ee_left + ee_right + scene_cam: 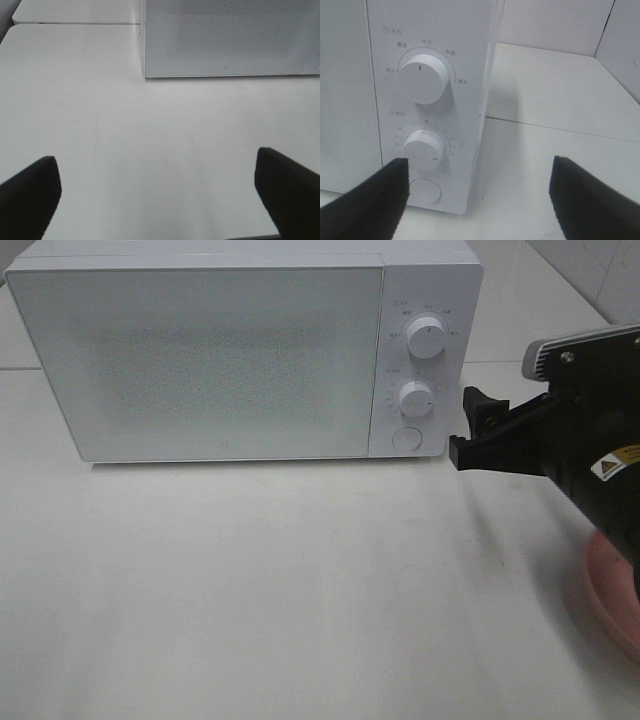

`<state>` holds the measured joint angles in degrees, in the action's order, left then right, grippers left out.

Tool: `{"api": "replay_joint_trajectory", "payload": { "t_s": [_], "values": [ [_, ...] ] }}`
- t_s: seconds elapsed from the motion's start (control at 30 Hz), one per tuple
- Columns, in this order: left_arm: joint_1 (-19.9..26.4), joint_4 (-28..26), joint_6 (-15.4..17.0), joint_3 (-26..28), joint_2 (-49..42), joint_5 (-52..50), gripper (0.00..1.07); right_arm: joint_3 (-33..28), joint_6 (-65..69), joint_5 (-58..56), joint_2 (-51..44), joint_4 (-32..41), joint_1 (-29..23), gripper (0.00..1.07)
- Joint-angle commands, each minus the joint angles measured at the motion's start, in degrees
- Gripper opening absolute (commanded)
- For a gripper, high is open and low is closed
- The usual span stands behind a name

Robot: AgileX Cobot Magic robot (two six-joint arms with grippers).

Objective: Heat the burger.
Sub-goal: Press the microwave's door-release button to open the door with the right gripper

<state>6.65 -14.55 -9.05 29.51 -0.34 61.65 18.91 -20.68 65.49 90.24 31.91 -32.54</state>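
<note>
The burger is out of view. A white microwave [200,360] stands at the back of the table with its door shut. My right gripper [468,430] hovers open just right of the microwave's control panel, level with the lower knob [415,398] and the round door button [406,438]. In the right wrist view the right gripper [480,195] holds nothing; the upper knob [422,76], the lower knob [423,150] and the door button [425,191] lie close ahead. My left gripper [157,192] is open and empty above bare table, facing the microwave's front [230,40].
A pink plate [612,590] sits at the right edge of the table, mostly hidden under my right arm [590,430]. A white tabletop [300,590] stretches in front of the microwave. A tiled wall [555,22] stands behind.
</note>
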Motion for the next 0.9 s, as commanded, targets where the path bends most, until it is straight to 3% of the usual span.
{"api": "replay_joint_trajectory", "payload": {
  "t_s": [0.03,0.4,0.7,0.9],
  "values": [
    [-0.2,-0.3,0.2,0.0,-1.3,-0.5,0.98,-0.1,1.1,4.5,2.6,3.7,-3.6,0.75],
    [-0.2,-0.3,0.2,0.0,-1.3,-0.5,0.98,-0.1,1.0,10.0,8.4,9.1,-10.1,0.75],
    [-0.2,-0.3,0.2,0.0,-1.3,-0.5,0.98,-0.1,2.3,10.4,8.5,9.2,-10.1,0.75],
    [-0.2,-0.3,0.2,0.0,-1.3,-0.5,0.98,-0.1,14.0,9.6,8.5,9.2,-10.1,0.75]
  ]
}}
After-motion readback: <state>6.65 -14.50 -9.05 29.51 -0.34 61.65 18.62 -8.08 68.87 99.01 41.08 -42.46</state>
